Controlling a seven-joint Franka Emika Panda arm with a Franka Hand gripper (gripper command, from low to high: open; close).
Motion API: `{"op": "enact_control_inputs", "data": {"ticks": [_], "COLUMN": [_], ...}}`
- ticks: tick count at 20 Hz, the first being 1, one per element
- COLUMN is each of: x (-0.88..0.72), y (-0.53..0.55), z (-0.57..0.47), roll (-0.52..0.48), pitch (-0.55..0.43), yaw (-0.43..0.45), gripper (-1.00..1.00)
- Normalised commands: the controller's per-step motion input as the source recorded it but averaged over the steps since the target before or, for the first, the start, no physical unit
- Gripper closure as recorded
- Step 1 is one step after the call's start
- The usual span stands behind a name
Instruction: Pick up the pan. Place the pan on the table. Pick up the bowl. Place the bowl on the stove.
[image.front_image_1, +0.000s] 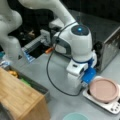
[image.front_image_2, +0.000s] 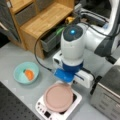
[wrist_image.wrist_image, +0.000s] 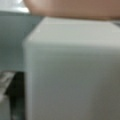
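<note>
Pan (image.front_image_2: 58, 97) sits on the stove (image.front_image_2: 41, 106), looks light and stiff, so I'd grab the handle under the gripper (image.front_image_2: 68, 82); can't tell its fingers' state.

End effector fingers hidden behind wrist housing in both front views; bowl (image.front_image_1: 75, 116) cropped by bottom edge; wrist view blurred.

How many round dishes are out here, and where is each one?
2. The pink pan sits on the stove, right beside the gripper. The teal bowl, with food inside, rests on the table toward a front view's left. The arm may hide others.
</note>
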Motion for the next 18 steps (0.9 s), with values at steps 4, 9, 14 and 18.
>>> {"op": "enact_control_inputs", "data": {"ticks": [4,9,14,18], "x": [-0.05,-0.01,-0.02,-0.15], "y": [-0.05,-0.08,-0.06,-0.08], "z": [0.19,0.12,0.09,0.15], "roll": [-0.104,-0.106,-0.089,-0.076], "pitch": [-0.003,0.021,0.014,0.006], "yaw": [-0.001,0.015,0.041,0.063], "gripper": [1.00,1.00,1.00,1.00]}}
